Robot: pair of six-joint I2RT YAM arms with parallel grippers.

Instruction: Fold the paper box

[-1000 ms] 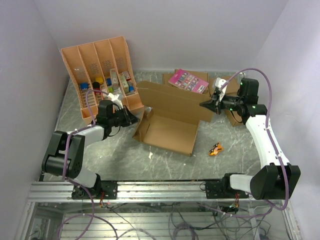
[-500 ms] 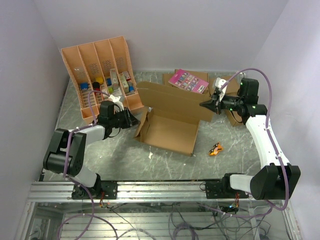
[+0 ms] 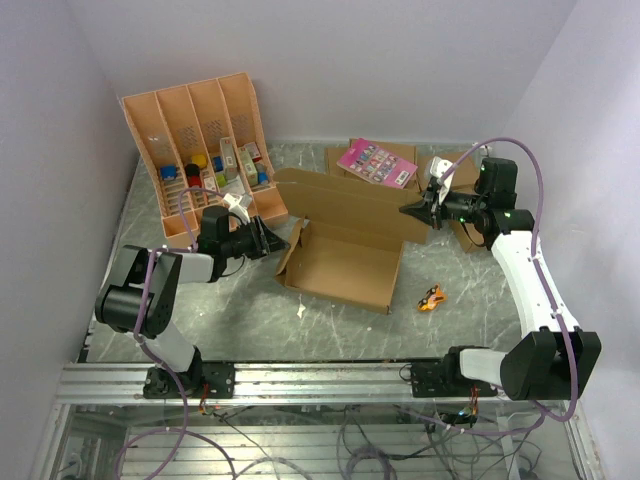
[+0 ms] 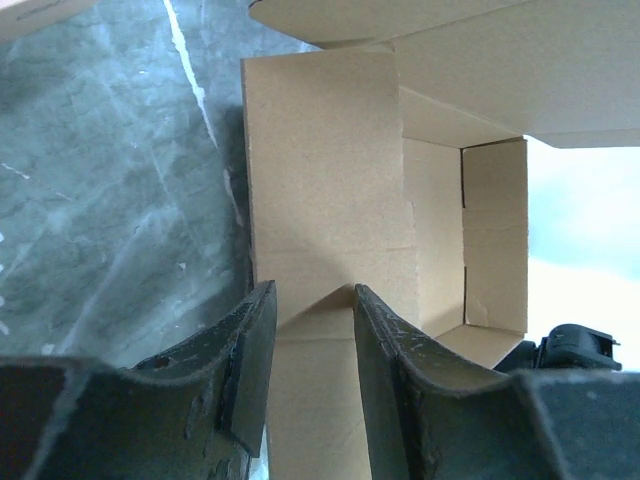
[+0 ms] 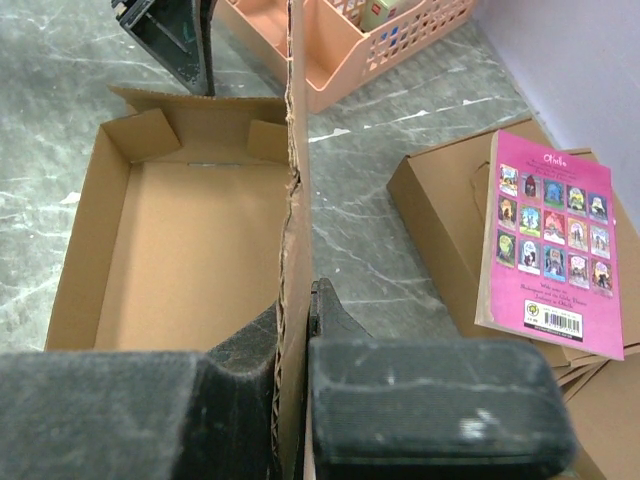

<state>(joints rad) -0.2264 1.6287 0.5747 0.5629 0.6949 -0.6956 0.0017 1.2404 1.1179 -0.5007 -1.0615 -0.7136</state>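
The paper box (image 3: 340, 262) lies open in the middle of the table, a shallow brown cardboard tray with its big lid flap (image 3: 345, 200) raised at the back. My right gripper (image 3: 410, 212) is shut on the right end of that lid flap; in the right wrist view the corrugated edge (image 5: 295, 200) is pinched between its jaws (image 5: 300, 310). My left gripper (image 3: 275, 240) sits at the box's left end. In the left wrist view it (image 4: 312, 290) stands open, with the left end flap (image 4: 330, 180) showing just past its fingers (image 4: 250, 360) and nothing gripped.
An orange-tan compartment tray (image 3: 200, 150) with several small items leans at the back left, close behind my left arm. A pink booklet (image 3: 377, 162) lies on flat brown boxes (image 3: 445, 170) at the back right. A small orange object (image 3: 432, 298) and a white scrap (image 3: 301, 311) lie near the front.
My left gripper has opened and slid right toward the box. The box's left end flap now stands more upright. The right gripper has kept its grip and place.
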